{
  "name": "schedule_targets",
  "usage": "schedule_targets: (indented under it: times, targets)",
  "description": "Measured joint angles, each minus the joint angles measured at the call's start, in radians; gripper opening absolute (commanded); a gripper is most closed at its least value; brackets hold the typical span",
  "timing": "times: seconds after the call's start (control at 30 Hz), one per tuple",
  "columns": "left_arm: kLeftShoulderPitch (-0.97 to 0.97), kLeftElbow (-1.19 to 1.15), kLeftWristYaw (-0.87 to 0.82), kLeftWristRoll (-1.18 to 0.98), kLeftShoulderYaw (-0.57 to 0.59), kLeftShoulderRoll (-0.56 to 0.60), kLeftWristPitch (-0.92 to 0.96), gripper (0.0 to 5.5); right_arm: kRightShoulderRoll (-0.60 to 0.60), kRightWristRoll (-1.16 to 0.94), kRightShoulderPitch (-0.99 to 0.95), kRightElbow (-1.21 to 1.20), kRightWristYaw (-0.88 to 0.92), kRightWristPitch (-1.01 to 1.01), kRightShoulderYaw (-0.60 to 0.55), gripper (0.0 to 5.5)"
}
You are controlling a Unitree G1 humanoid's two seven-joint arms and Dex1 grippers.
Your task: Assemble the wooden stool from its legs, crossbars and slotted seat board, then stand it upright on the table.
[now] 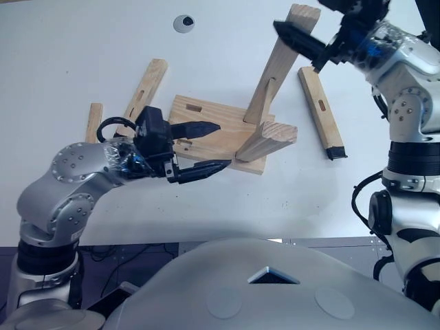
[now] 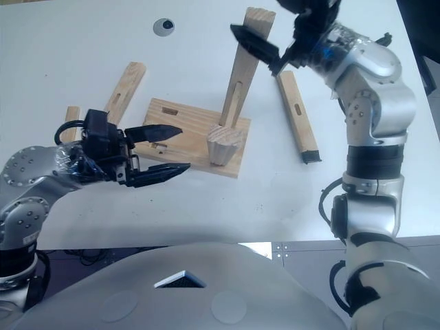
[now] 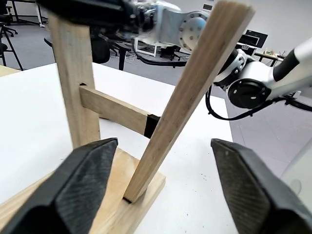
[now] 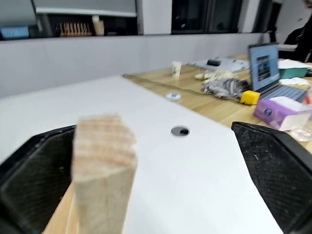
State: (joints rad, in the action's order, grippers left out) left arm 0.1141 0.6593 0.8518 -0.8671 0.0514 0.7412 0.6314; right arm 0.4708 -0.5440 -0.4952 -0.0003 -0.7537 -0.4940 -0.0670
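Left gripper (image 1: 223, 146), spread, at board (image 1: 223, 117) edge; right gripper (image 4: 153, 161), spread, straddles leg (image 1: 278, 62) top. Leg probably stiff and light: you grasp it mid-length.

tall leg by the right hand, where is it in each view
Left eye: tall leg, upper centre-right.
Right eye: tall leg, upper centre.
Left wrist: tall leg, the straighter post beside the leaning leg.
Right wrist: tall leg, the wooden end between the fingers.
Shared landmark: right hand at its top.
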Motion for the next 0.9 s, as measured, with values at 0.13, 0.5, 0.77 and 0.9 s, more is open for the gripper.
schedule_targets:
  times: [0.13,0.5,0.77,0.9]
  targets:
    - [0.000,-0.172,0.084,-0.012,0.167,0.120,0.032,3.75,-0.019,-0.210,0.018,-0.018,0.092,-0.098,-0.255,5.40]
    - [-0.557,-1.084,-0.289,0.734,-0.110,-0.181,-0.654,3.75,0.450,-0.065,0.552,-0.266,-0.497,-0.231,0.179,5.40]
    - [-0.795,-1.721,-0.453,1.103,-0.319,-0.258,-1.087,3.75,0.387,0.042,0.428,-0.354,-0.526,-0.283,0.474,5.40]
    - [-0.802,-1.791,-0.351,1.100,-0.321,-0.290,-1.144,3.75,0.298,0.078,0.356,-0.226,-0.509,-0.283,0.527,5.40]
